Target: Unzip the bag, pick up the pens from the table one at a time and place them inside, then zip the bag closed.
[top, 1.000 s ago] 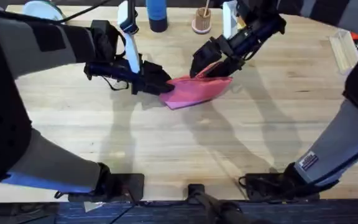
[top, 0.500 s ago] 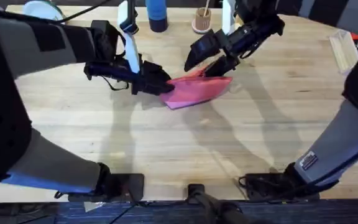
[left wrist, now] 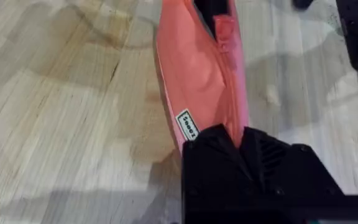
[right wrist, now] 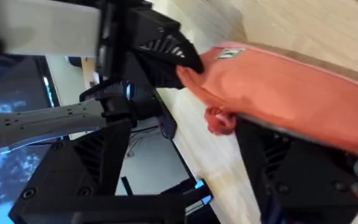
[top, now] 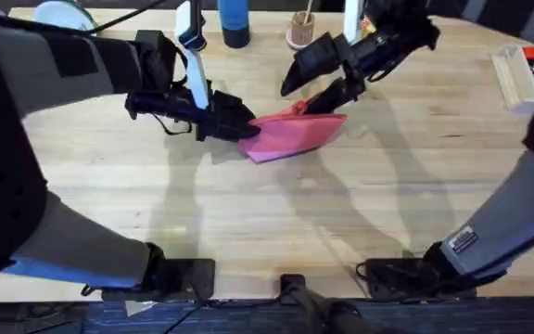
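The pink-red bag lies on the table at the far middle. My left gripper is shut on its left end, and the left wrist view has those black fingers clamped over the bag's corner. The red zipper pull sits partway along the top edge, with dark lining beyond it. My right gripper hovers open over the bag's far right edge, its lower finger close to the fabric. From the right wrist, the bag and pull sit just ahead. The pens are in the box at the far right.
A blue bottle and a small wooden cup stand at the table's far edge behind the bag. A clear plastic box with red-tipped markers lies at the far right. Bare wood stretches in front of the bag.
My right gripper has risen off the bag's top edge, its fingers still spread wide. The left gripper and the bag have stayed put.
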`<state>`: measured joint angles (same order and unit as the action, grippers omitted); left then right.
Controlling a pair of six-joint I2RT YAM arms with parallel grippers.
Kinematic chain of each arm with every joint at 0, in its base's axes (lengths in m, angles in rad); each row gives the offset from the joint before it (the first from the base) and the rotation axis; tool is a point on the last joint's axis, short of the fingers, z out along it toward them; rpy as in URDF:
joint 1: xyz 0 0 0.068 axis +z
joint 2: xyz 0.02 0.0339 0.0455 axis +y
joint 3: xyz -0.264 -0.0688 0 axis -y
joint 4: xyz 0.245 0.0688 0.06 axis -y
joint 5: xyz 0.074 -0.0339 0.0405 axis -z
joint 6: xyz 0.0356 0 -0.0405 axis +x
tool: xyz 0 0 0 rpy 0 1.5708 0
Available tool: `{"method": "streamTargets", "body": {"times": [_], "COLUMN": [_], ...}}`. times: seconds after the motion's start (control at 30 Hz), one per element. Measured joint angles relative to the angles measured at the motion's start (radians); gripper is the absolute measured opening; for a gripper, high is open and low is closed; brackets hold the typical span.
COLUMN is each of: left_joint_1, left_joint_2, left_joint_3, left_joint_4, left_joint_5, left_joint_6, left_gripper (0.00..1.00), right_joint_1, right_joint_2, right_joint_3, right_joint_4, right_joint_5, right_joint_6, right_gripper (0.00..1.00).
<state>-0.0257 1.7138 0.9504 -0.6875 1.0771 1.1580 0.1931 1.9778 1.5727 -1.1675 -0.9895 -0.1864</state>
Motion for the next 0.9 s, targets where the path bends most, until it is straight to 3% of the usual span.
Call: {"method": "streamTargets", "body": {"times": [0.53, 0.9], "left_joint_1": [0.0, 0.0], "left_joint_2": [0.0, 0.0], "left_joint_3": [0.0, 0.0], "left_joint_4": [0.0, 0.0], "left_joint_5": [0.0, 0.0], "left_joint_6": [0.0, 0.0], "left_gripper": [0.042, 0.042], "right_joint_1": [-0.012, -0.012], "right_joint_2": [-0.052, -0.052], "right_joint_3": [0.044, 0.064], "right_joint_4": [-0.01, -0.009], "right_joint_5": [-0.032, -0.122], "right_joint_6": [0.004, 0.008], "right_gripper": [0.997, 0.997]}}
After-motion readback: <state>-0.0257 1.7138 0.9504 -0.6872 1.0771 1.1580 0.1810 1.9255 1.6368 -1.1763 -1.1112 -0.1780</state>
